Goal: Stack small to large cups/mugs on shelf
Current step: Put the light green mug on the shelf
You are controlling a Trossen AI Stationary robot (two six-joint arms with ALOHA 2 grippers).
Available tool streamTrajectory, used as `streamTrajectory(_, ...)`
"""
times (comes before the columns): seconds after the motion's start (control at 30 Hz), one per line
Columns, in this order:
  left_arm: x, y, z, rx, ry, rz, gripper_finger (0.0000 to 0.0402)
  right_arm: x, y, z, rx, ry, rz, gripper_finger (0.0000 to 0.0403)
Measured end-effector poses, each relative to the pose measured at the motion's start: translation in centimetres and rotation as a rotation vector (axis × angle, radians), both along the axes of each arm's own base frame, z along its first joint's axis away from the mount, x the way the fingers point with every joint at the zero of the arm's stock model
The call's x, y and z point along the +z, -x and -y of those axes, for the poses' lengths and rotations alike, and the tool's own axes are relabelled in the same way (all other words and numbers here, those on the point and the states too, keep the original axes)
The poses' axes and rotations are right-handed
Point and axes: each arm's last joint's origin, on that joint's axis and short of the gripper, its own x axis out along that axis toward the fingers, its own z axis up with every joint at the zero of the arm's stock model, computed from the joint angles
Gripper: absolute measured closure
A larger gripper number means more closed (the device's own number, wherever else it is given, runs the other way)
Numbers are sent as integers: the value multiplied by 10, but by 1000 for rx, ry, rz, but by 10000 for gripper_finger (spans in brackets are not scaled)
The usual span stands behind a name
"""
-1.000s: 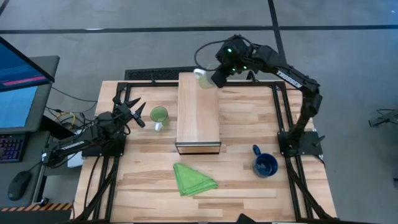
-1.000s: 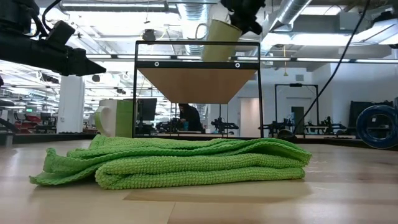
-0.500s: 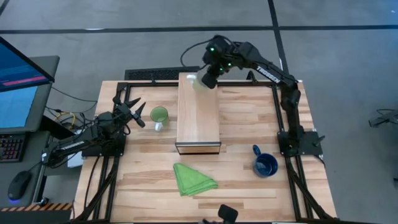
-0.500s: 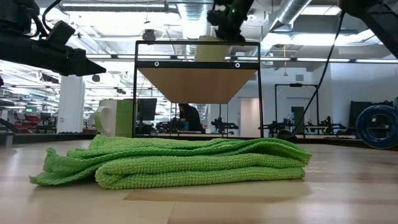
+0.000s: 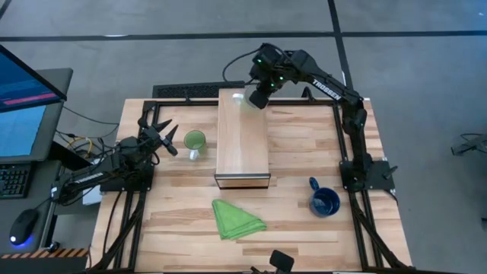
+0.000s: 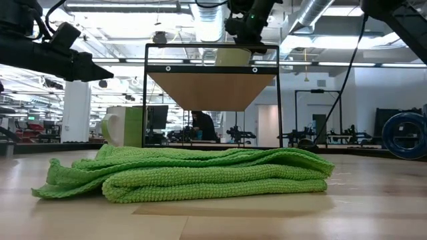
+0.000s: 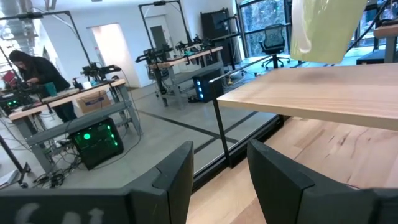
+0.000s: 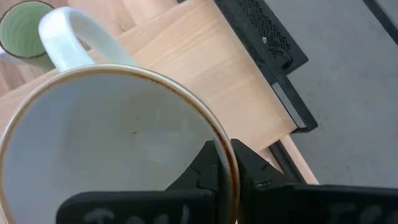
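My right gripper (image 5: 256,97) is shut on the pale yellow mug (image 8: 112,143) over the far end of the light-wood shelf (image 5: 243,141). The mug also shows in the low view (image 6: 233,57) and the left wrist view (image 7: 326,28). The light green mug (image 5: 194,140) stands on its base on the table left of the shelf. The dark blue mug (image 5: 325,202) stands at the near right. My left gripper (image 5: 169,139) is open and empty just left of the green mug. My right gripper holds the pale yellow mug by its rim (image 8: 219,140), on the side roughly opposite the handle (image 8: 74,34), with one finger inside and one outside. The fingers come from above, pointing down. The mug is upright at the shelf's far end; whether its base touches the top, I cannot tell.
A folded green cloth (image 5: 237,219) lies on the table in front of the shelf's dark open end (image 5: 243,181). A black metal frame (image 5: 342,114) runs around the table. The shelf's top is bare from its middle to its near end.
My right gripper has gone toward the table's left edge with the pale yellow mug and then down, onto the spot over the shelf's far end. The mug has turned from tilted to upright.
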Motion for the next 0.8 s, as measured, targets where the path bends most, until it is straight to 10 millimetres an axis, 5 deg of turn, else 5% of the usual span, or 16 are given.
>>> streamTrajectory(0.8,0,0,0,1,-1,-1,258,2,-8,-6,16,2,55,372)
